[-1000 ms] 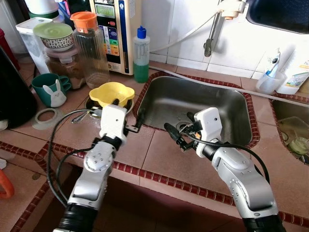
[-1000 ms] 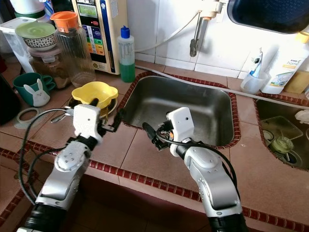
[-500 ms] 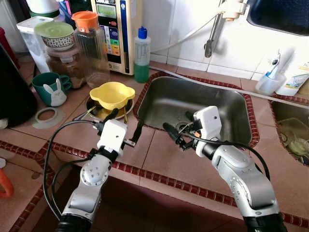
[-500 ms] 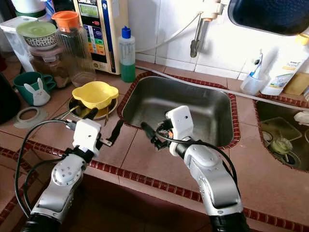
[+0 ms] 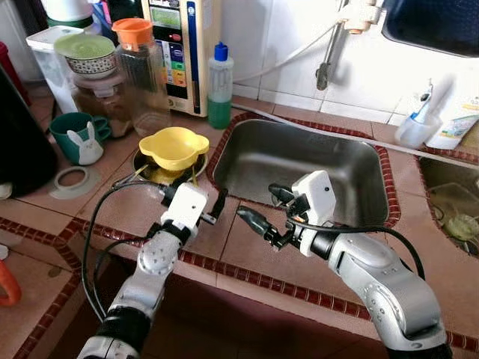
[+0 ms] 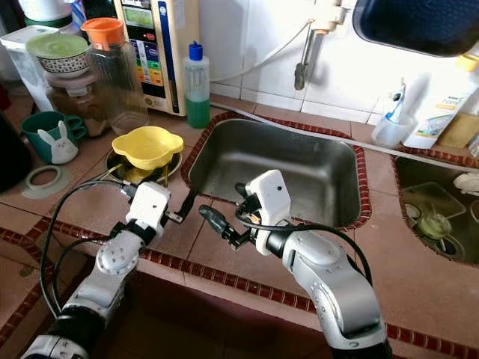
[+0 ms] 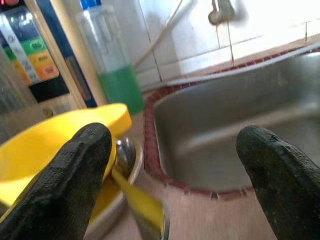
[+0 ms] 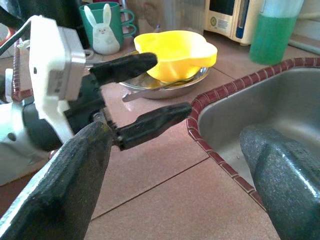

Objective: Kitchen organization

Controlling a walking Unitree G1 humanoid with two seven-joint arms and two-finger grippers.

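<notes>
Our left gripper (image 5: pixel 196 203) and right gripper (image 5: pixel 263 209), both spread wide and empty, hover mid-frame; the yellow bowl (image 5: pixel 173 146) sits centre-left, and a careless reach could tip it into the sink (image 5: pixel 299 161).

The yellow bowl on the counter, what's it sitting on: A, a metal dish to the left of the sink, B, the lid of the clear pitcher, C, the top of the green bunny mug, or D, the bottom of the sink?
A: the yellow bowl rests in a shallow metal dish on the tiles left of the sink, with both open grippers nearby holding nothing.
</notes>
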